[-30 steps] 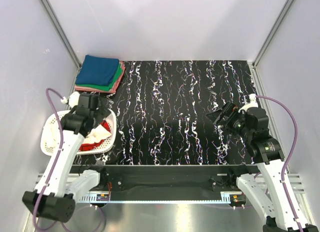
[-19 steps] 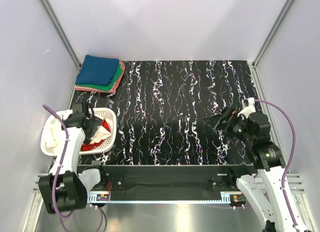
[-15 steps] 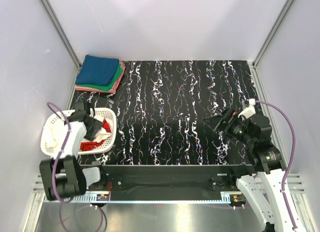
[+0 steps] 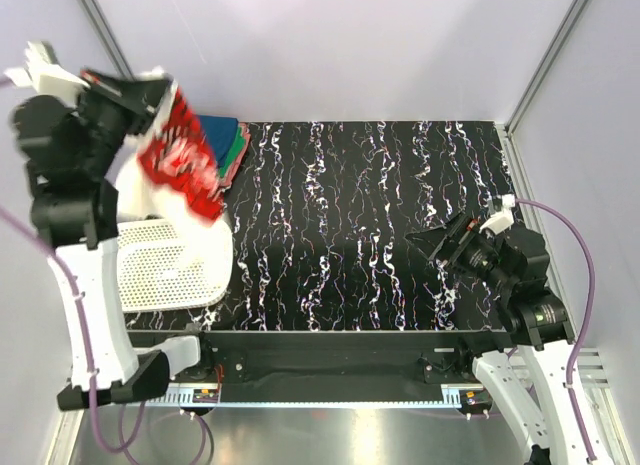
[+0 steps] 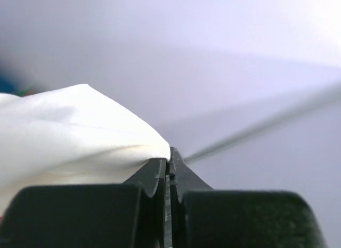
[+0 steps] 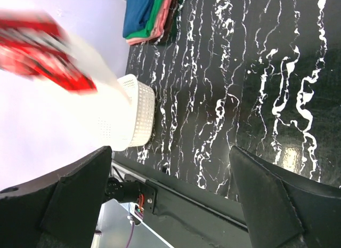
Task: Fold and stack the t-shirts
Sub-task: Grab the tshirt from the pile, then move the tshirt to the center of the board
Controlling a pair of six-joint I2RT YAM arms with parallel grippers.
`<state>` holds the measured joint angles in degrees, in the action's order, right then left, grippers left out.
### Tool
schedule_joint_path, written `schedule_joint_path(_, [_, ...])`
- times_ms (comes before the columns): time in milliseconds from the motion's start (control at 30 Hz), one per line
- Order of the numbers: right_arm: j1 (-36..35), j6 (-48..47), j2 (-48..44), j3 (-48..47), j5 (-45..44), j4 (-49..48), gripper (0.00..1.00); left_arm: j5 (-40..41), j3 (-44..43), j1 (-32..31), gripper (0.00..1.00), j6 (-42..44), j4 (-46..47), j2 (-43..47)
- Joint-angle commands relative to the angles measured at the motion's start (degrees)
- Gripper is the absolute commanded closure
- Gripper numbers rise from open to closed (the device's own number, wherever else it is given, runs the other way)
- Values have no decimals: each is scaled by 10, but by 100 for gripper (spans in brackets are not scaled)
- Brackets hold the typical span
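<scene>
My left gripper (image 4: 150,83) is raised high at the far left, shut on the top edge of a white t-shirt with a red chest print (image 4: 182,157). The shirt hangs from it, and its lower part reaches down over the white mesh basket (image 4: 165,270). In the left wrist view the jaws meet (image 5: 169,164) on a pinch of the white cloth (image 5: 69,130). The folded blue, green and pink t-shirts (image 4: 232,145) lie stacked at the back left, partly hidden behind the hanging shirt. My right gripper (image 4: 435,243) hovers open over the table's right side, nothing between its fingers (image 6: 80,194).
The black marbled table (image 4: 370,205) stretches between the arms. The right wrist view shows the folded stack (image 6: 152,16), the basket (image 6: 136,112) and the lifted shirt (image 6: 42,50), blurred. Grey walls and metal frame posts close in the sides and back.
The left gripper went down into the basket, shut on the white shirt and swung up high with it. The right arm only shifted slightly.
</scene>
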<state>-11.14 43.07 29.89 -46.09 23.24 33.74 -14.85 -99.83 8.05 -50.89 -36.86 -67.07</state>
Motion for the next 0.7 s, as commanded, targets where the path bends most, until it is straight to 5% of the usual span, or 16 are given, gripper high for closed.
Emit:
schedule_joint_path(0, [-3,7,-13,-30,0,-32,0,-215,-95,-56,100,-89,153,-28])
schedule_joint_path(67, [-3,7,-24,-34,-12,-31,0,-229,-96,-106,100,-112,239,-40])
schedule_joint_path(200, [-3,4,-33,-45,-32,-14,0,-214,-49,-258,100,-62,267,-40])
schedule_joint_path(533, [-2,-13,-3,-45,-105,60,0,-226,513,-390,92,-18,367,7])
schedule_joint_path(667, [-3,-20,41,-17,-115,49,1,-139,612,-394,57,48,270,26])
